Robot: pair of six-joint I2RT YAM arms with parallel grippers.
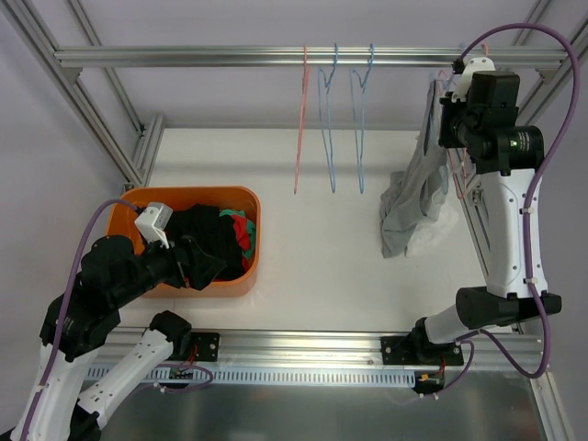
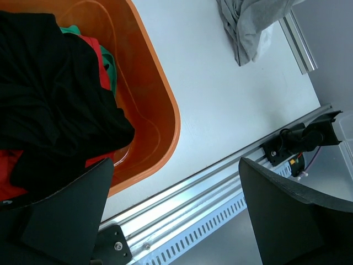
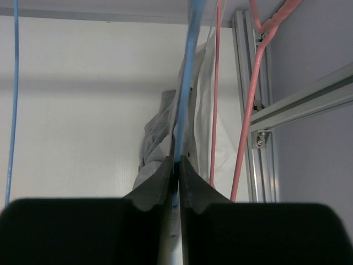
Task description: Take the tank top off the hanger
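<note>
Right gripper (image 3: 176, 165) pinches the blue hanger (image 3: 185, 94), gray tank top (image 1: 413, 207) draped below. Left gripper (image 2: 174, 185) sits wide open over the orange bin (image 2: 162, 110).

White-and-black left arm (image 1: 64, 367): white shell links, bulky black joint housings, white camera block (image 1: 153, 220) at the wrist.
White-and-black right arm (image 1: 508, 230): long white link, black joints, small green light (image 1: 511, 142).
Purple cables (image 1: 528, 28): looping along both arms.
Black base blocks (image 1: 418, 349): red and yellow wiring.
Left gripper (image 2: 175, 165), right gripper (image 3: 176, 163): matte-black wedge-shaped fingers (image 2: 287, 221).
</note>
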